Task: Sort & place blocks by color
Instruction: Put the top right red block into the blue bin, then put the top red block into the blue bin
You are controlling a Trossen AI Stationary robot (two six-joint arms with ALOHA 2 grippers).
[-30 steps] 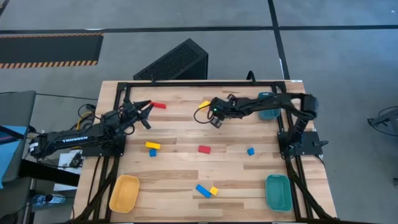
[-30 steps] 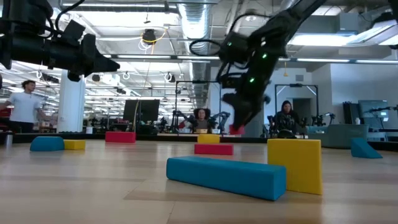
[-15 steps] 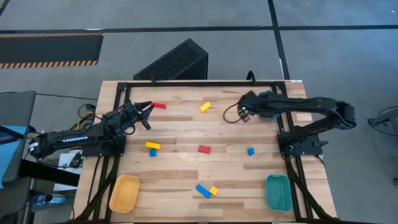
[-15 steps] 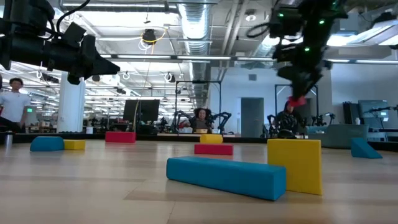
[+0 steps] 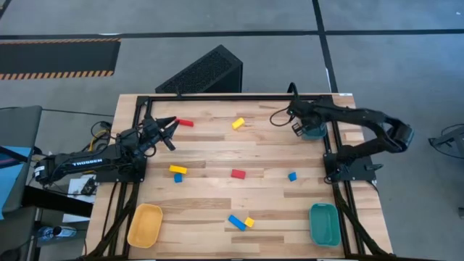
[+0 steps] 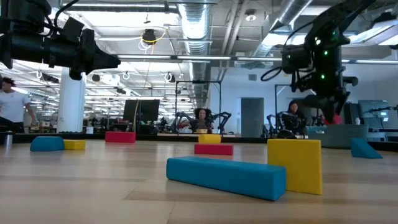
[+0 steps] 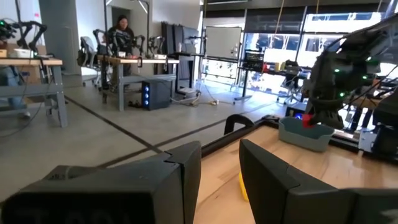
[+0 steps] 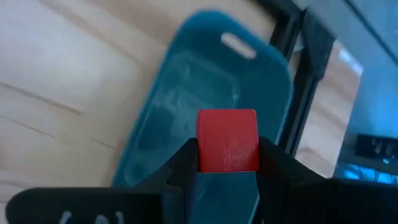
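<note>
The right gripper (image 8: 227, 163) has swung from mid-worktop to hang over the far teal tray (image 8: 186, 81), jaws clenched on a red cube (image 8: 227, 140) above the tray's hollow. The left gripper (image 5: 168, 130) stays beside the red bar (image 5: 185, 123), well apart from that tray, jaws spread.

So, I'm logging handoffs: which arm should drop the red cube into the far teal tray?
Right: its hand already grips the red cube above that tray. The left hand waits across the table.
</note>
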